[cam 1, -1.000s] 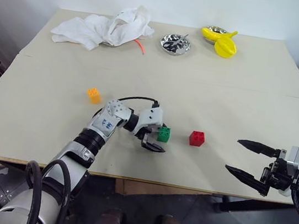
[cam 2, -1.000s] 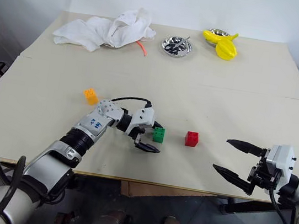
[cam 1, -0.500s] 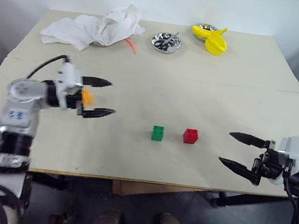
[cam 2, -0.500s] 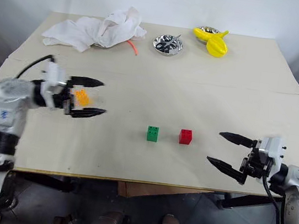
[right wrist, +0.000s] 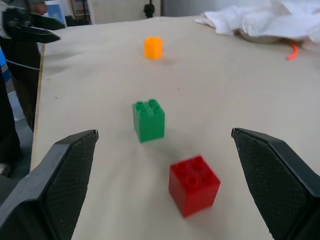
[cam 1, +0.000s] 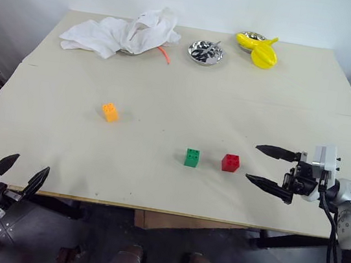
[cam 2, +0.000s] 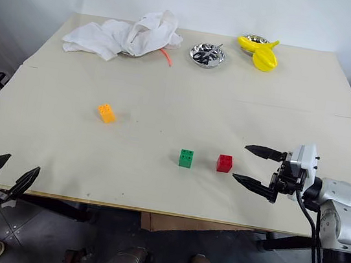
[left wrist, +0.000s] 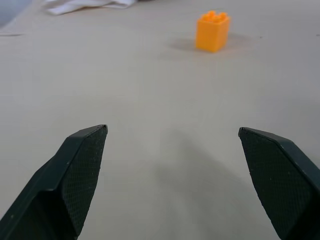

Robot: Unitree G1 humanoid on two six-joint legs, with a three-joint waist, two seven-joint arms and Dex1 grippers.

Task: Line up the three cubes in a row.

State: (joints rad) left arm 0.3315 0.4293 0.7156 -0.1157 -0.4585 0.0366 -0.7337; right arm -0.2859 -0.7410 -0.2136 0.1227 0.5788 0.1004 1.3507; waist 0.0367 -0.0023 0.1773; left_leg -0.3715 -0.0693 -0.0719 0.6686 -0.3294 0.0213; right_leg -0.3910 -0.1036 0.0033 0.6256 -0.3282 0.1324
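Observation:
The green cube (cam 1: 192, 158) and the red cube (cam 1: 230, 163) sit side by side near the table's front, a small gap between them. The orange cube (cam 1: 109, 112) lies apart, farther back and to the left. My right gripper (cam 1: 260, 165) hovers open just right of the red cube, fingers pointing at it, nothing between them. In the right wrist view the red cube (right wrist: 194, 184) is nearest, then the green cube (right wrist: 148, 120) and the orange cube (right wrist: 153, 47). My left gripper (cam 1: 20, 174) stands open off the table's front left corner, empty, facing the orange cube (left wrist: 212, 32).
At the back of the table (cam 1: 180, 99) lie a crumpled white cloth (cam 1: 121, 32), a small metal dish (cam 1: 205, 52) and a yellow object on another dish (cam 1: 260, 50). A seam runs across the table behind the cubes.
My left arm has let go of the green cube, swung left past the orange cube and drawn back off the table's front left corner. My right gripper has edged toward the red cube.

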